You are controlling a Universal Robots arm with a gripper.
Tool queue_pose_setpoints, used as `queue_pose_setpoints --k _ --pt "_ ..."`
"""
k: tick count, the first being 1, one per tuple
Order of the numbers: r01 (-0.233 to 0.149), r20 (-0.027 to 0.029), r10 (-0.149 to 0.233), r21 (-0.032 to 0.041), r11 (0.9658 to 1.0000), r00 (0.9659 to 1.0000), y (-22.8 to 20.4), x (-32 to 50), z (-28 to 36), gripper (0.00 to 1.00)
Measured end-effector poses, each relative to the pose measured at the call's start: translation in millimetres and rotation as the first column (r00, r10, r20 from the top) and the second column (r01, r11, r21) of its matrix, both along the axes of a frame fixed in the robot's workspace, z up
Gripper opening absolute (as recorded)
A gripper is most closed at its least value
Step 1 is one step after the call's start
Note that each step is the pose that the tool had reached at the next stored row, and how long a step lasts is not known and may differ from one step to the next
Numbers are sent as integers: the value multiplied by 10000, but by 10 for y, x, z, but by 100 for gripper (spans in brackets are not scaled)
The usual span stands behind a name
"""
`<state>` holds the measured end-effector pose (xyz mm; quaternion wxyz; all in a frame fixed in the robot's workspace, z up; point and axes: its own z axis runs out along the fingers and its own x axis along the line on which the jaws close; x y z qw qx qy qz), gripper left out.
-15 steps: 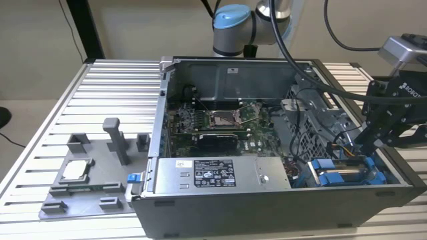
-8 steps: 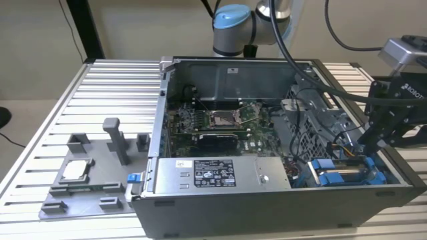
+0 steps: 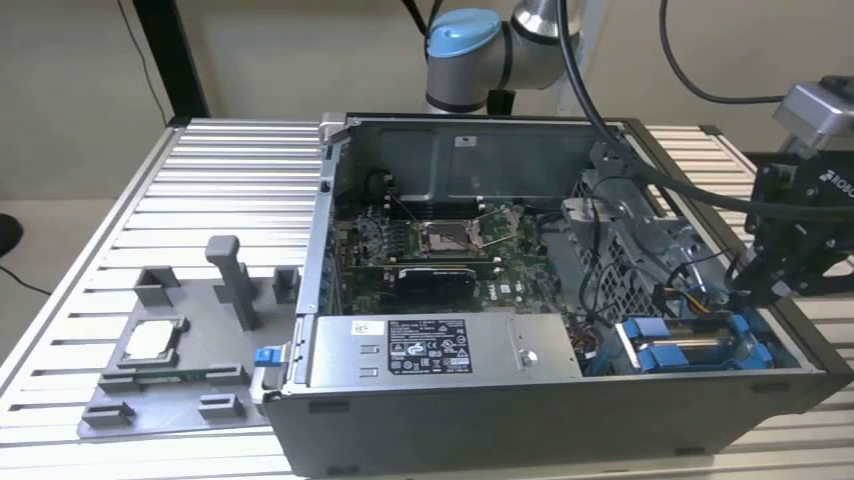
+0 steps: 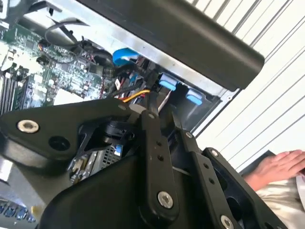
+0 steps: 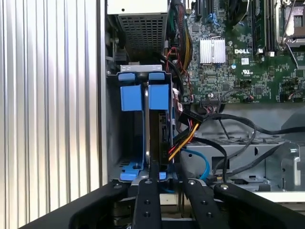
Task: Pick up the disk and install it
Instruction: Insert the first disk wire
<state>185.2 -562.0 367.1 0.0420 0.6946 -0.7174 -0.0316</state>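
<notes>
The disk stands on edge in the drive bay at the corner of the open computer case, its blue bracket seated beside a second blue carrier. The gripper is at the end of that bay, by the cables, its fingertips above the disk and not about it. The case rests on the ribbed table, beside a grey fixture tray.

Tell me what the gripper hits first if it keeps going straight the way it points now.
Probably the disk standing on edge in its blue bracket in the drive bay; the gripper lines up with it in the first wrist view.
</notes>
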Motion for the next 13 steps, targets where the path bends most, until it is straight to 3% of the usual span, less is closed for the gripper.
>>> queue_pose_setpoints --k 5,10,13 --pt "-1 -2 1 5 10000 10000 0 10 -4 0" --pt "30 3 -30 166 9999 10000 3 1 -48 0" --pt "36 4 -36 216 9998 10000 43 -2 -58 0"
